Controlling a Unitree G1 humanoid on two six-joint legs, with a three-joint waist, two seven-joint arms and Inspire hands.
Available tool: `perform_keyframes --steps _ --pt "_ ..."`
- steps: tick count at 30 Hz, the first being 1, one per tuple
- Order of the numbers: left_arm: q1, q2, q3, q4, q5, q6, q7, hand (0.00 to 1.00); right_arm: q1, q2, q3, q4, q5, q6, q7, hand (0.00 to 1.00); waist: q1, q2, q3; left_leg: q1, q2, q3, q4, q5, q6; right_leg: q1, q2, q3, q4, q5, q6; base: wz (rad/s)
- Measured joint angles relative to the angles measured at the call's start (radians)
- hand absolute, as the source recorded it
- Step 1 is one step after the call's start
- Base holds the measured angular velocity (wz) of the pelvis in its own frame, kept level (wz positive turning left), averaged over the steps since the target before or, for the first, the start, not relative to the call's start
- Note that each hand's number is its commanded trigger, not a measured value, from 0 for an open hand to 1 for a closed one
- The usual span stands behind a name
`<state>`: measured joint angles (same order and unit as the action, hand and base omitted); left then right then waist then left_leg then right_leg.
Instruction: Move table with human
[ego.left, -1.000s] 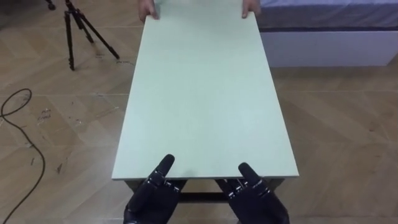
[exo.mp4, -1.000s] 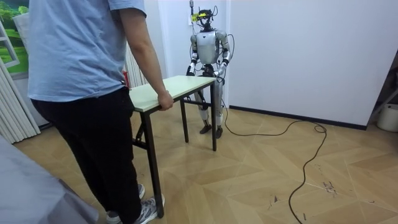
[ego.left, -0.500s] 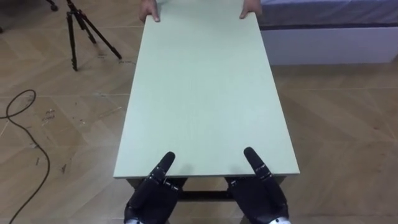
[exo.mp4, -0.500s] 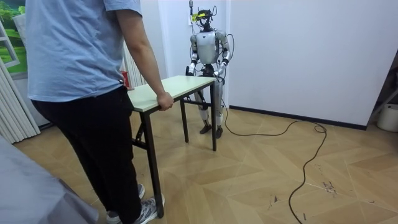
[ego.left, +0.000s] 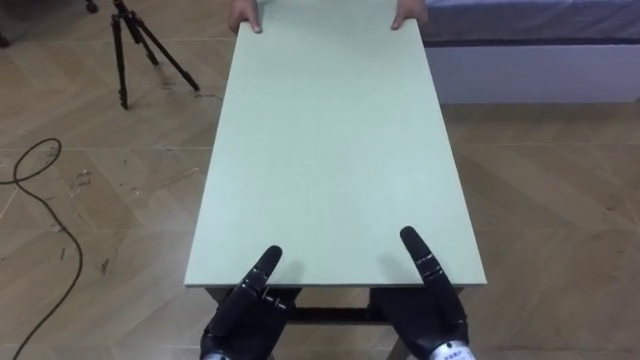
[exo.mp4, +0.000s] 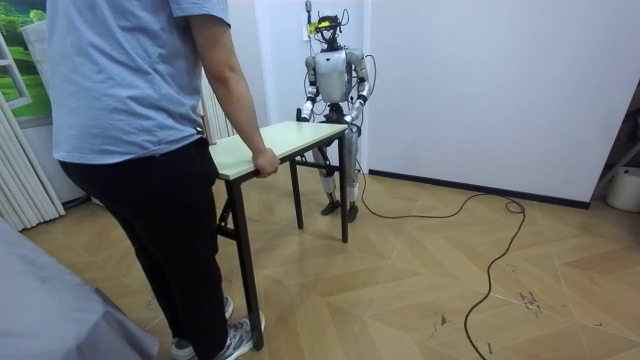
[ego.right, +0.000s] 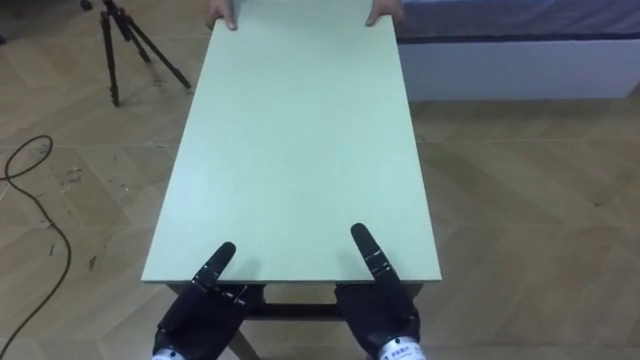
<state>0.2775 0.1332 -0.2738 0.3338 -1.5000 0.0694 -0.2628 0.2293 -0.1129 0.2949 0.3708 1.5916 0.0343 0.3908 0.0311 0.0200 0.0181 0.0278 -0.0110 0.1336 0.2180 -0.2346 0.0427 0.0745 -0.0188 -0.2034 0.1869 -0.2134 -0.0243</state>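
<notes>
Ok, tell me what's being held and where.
The table: left hand and right hand at its near short end, both open, fingers hidden beneath; a person's hands hold the far end.

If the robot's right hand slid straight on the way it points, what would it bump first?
Probably nothing soon: the right hand points across the table. The way looks free up to the person's hands at the far edge.

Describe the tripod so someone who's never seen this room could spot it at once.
Start at the long pale green table. On the wooden floor off its far left corner stands the tripod: thin black spread legs, unlike the broad pale table.
</notes>
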Motion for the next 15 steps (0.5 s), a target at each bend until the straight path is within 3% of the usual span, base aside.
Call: perform_keyframes --steps 5,10,15 --pt "0.000 -0.001 0.002 0.000 0.000 -0.012 0.018 1.00 0.000 0.004 0.000 -0.004 0.009 -0.006 -0.010 1.00 0.001 0.000 -0.0003 -0.001 0.000 0.002 0.000 0.000 0.000 0.000 0.000 0.000 0.001 0.000 0.000 0.00" --pt "0.000 -0.005 0.005 0.000 0.000 -0.012 0.020 1.00 0.001 0.004 0.008 -0.002 0.009 -0.034 -0.097 1.00 0.010 0.001 -0.0014 -0.005 0.000 0.000 0.000 0.000 0.000 -0.002 -0.001 -0.004 0.000 0.000 0.000 0.05" --pt "0.000 -0.011 0.000 -0.002 0.000 -0.007 0.021 1.00 0.007 -0.002 0.022 -0.007 -0.027 -0.067 -0.148 1.00 0.011 -0.017 -0.0073 0.008 -0.001 -0.003 -0.001 0.000 0.000 0.011 -0.001 -0.004 -0.001 0.000 0.000 0.00"
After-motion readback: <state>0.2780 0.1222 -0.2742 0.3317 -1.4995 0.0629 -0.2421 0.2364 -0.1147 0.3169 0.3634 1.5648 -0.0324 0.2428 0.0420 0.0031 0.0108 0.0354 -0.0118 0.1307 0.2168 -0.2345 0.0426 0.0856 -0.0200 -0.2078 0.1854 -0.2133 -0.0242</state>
